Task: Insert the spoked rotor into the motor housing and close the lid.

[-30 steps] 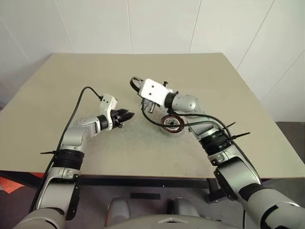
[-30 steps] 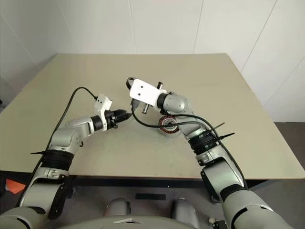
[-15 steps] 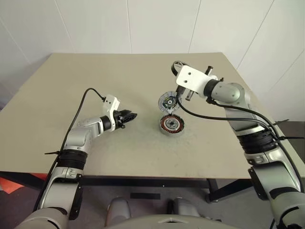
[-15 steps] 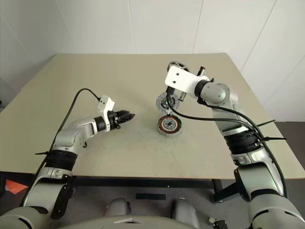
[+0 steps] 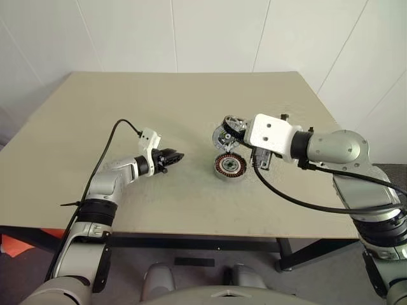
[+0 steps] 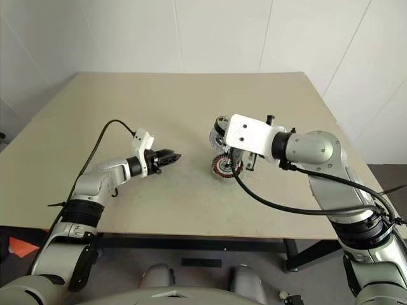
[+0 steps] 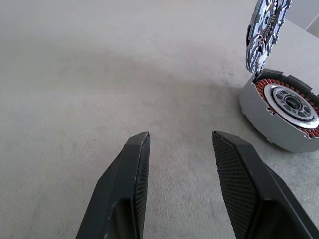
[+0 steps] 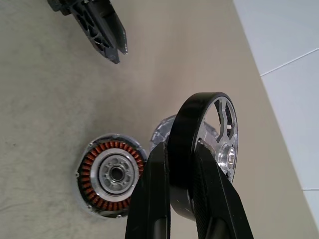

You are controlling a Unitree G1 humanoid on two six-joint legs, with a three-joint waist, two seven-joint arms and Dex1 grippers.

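Rotor (image 8: 207,149) held in the right hand (image 8: 182,164), up in the air above the tabletop (image 5: 127,108), over and just behind the housing (image 5: 229,166). Fingers (image 8: 154,189) pinch the dark rim edge-on, one on each side of the band. Disc stands on edge, not flat; its open face with silver spokes and hub is turned sideways, so its axle runs roughly level rather than down toward the housing. Look: thick black outer band, bright metal spokes with gaps between, shiny round hub at centre. Housing sits flat on the tabletop, open side up: grey cup wall, ring of copper windings, silver centre with a dark bore. Lid (image 7: 264,30) stands nearly upright at the housing's far edge, touching or just beside its rim, silvery with dark gaps and seen nearly edge-on in the left wrist view; whether it leans on the housing I cannot tell. Left hand (image 7: 179,164) hovers low over bare tabletop, well apart from the housing, pointing toward it, fingers (image 7: 132,174) parted to a middling gap and holding nothing. Black cable loops from each wrist. White wall panels behind the tabletop.
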